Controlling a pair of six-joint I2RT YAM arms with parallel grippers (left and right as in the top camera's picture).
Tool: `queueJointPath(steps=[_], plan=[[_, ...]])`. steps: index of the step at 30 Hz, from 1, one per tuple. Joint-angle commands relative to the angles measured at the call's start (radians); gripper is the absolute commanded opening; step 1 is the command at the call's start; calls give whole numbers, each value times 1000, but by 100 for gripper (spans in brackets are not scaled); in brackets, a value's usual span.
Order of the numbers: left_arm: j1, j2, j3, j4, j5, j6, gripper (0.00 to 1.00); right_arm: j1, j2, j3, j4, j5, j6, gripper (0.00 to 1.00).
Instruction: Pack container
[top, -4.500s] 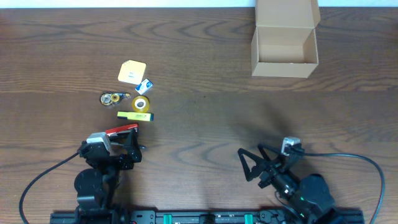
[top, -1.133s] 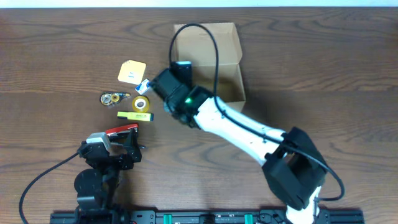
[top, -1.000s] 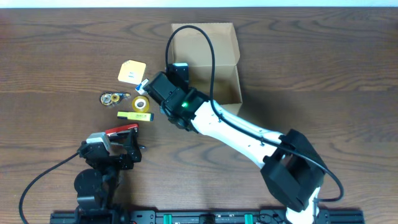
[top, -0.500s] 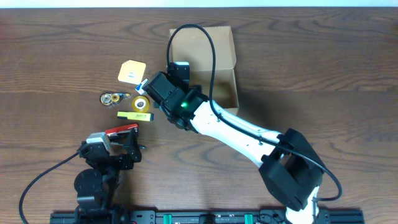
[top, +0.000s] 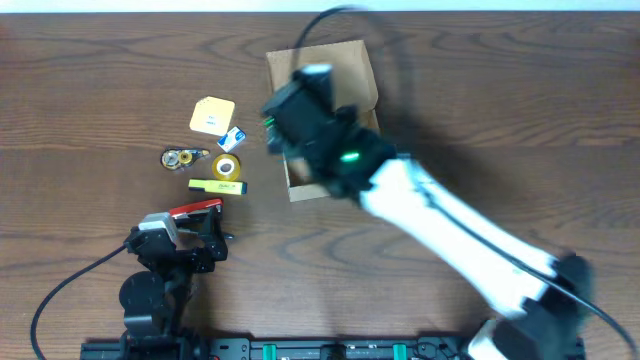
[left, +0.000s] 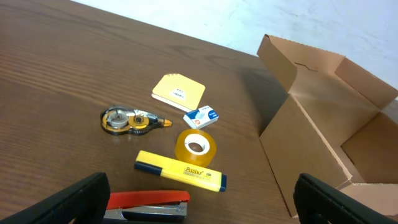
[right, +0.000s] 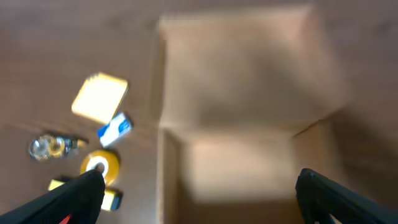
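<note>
The container (top: 345, 60) is an open tan cardboard box near the table's centre, with its lid flap standing up at the far side. My blurred right arm (top: 335, 140) reaches over it. In the right wrist view my right gripper (right: 202, 198) hangs open above the box's bare inside (right: 242, 168), holding nothing. My left gripper (left: 199, 205) rests open at the near left. A red stapler (left: 146, 202) lies on the table between its fingers, and the box's side wall (left: 311, 143) stands to its right.
Left of the box lie a yellow note pad (top: 212, 114), a small blue-white packet (top: 232, 138), a correction tape (top: 183, 157), a yellow tape roll (top: 227, 166), a yellow highlighter (top: 217, 186) and the red stapler (top: 195, 209).
The right gripper has opened and let go of the box it had dragged from the far right. The right arm is swinging back to the right, and the box has shifted slightly left.
</note>
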Motion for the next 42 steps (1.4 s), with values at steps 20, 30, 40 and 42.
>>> queueJointPath(steps=[20, 30, 40, 42], plan=[[6, -7, -23, -7, -15, -11, 95, -343, 306, -10, -267, -418, -255, 89], [6, -7, -23, -7, -15, -11, 95, -333, 317, -10, -297, -497, -183, 84], [6, -7, -23, -7, -15, -10, 95, -332, 317, -10, -334, -530, -133, 85], [6, -6, -23, -7, -15, -11, 95, -332, 317, -10, -338, -533, -131, 85]])
